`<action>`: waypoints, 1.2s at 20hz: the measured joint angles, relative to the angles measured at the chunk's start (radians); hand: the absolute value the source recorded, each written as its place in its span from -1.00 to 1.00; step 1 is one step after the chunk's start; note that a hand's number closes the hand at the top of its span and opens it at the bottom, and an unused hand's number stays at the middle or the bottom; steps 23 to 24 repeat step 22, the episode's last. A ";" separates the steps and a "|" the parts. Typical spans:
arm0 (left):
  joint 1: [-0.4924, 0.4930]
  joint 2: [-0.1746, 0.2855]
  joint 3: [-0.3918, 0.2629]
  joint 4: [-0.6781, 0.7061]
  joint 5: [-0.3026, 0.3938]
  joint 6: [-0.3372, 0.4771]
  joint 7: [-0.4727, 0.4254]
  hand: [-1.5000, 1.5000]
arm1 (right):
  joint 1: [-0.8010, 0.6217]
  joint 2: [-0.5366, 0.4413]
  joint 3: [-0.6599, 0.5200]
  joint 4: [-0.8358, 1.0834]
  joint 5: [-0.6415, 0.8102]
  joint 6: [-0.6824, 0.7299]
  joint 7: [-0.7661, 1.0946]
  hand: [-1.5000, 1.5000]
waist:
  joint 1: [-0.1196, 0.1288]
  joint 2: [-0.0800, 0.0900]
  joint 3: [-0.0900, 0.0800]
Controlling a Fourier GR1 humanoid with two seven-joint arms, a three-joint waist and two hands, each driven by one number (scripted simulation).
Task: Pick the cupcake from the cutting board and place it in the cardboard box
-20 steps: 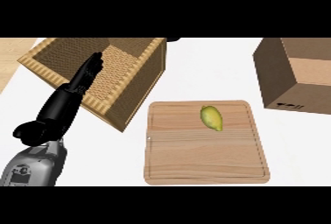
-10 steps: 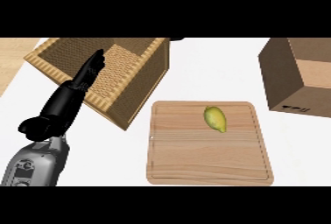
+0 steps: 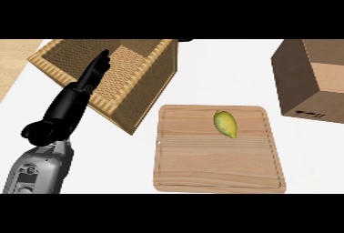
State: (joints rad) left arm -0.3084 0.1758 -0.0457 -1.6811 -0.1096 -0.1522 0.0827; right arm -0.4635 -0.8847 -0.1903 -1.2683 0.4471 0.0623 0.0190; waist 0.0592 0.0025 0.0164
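One yellow-green oval item [image 3: 226, 123], not visibly a cupcake, lies on the pale wooden cutting board [image 3: 215, 159], in its far-right part.
Head view: your black left hand [image 3: 70, 104] is released, fingers straight, over the woven basket [image 3: 151, 88]; right hand unseen. Judge the item light, smooth, perhaps slippery; take it across its narrow middle. Brown cardboard box [image 3: 312, 77] stands to the right.

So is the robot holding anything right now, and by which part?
Nothing is held. The left hand is open and straight over the woven basket; the yellow-green item lies alone on the cutting board. No right hand shows.
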 measured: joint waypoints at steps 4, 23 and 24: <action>0.006 -0.005 -0.001 -0.008 -0.003 -0.005 0.009 0.00 | -0.051 0.051 0.017 0.136 0.006 -0.006 -0.007 -1.00 | 0.003 0.000 0.001; 0.031 -0.011 0.030 -0.035 -0.004 -0.023 0.037 0.00 | -0.258 0.181 -0.251 0.557 -0.285 0.005 -0.245 -1.00 | -0.030 -0.004 0.005; 0.031 -0.011 0.030 -0.035 -0.004 -0.023 0.037 0.00 | -0.258 0.181 -0.251 0.557 -0.285 0.005 -0.245 -1.00 | -0.030 -0.004 0.005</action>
